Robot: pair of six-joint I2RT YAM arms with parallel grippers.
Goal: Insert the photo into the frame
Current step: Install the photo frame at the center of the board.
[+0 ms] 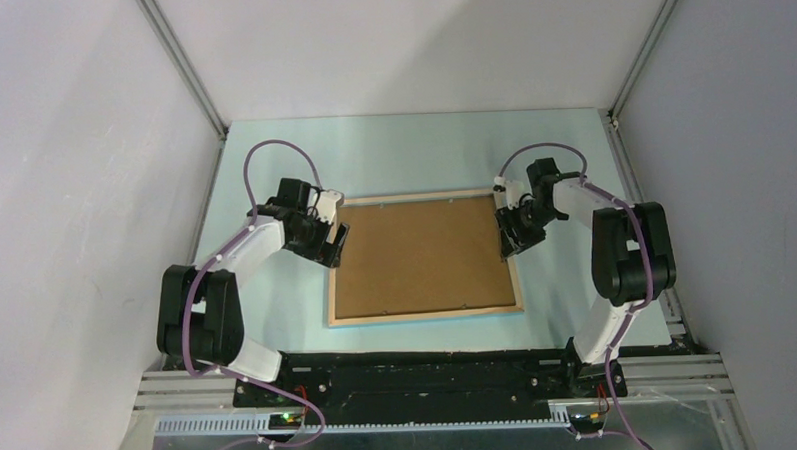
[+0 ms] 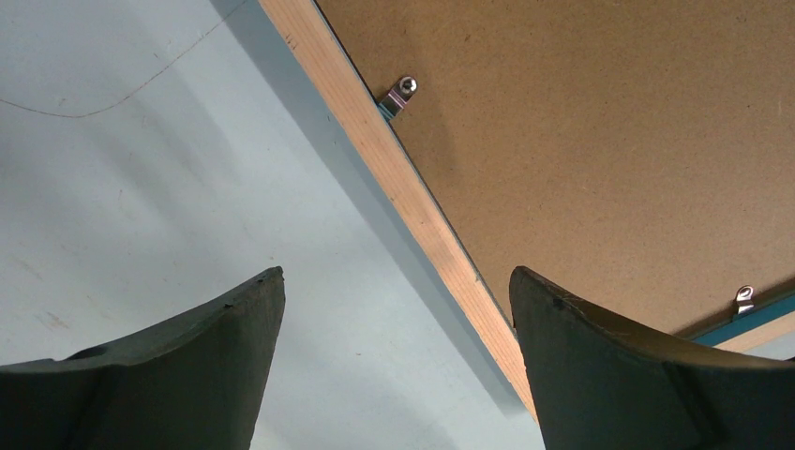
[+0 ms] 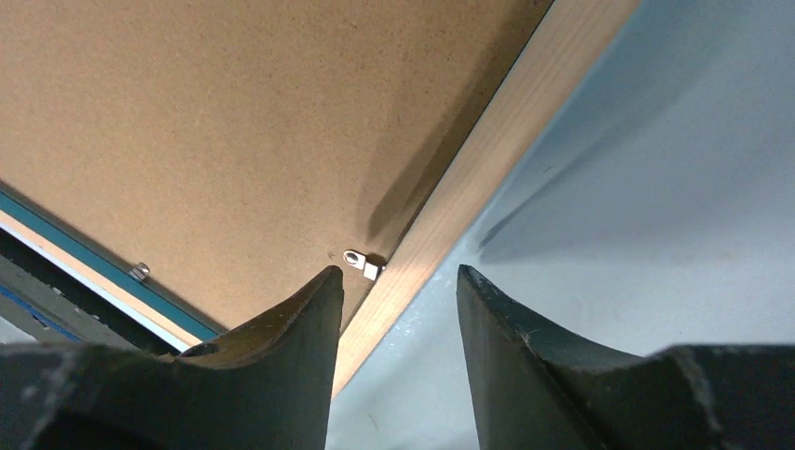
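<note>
Left gripper (image 1: 333, 242) hangs at the frame's left rail, jaws spread wide and holding nothing, one finger over the pale table (image 1: 412, 159) and the other over the brown backing board (image 1: 421, 254). The frame (image 1: 428, 315) lies mid-table, wood back up, the board filling it. A small metal clip (image 2: 401, 94) sits by the rail. Over at the right rail, the right gripper (image 1: 510, 243) is part open and empty, another clip (image 3: 364, 262) just ahead of its fingers.

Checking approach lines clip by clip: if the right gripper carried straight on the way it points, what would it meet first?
Probably the light wood side rail of the frame, beside a small metal tab; the right gripper, open, straddles that rail. Depth is unclear.
</note>
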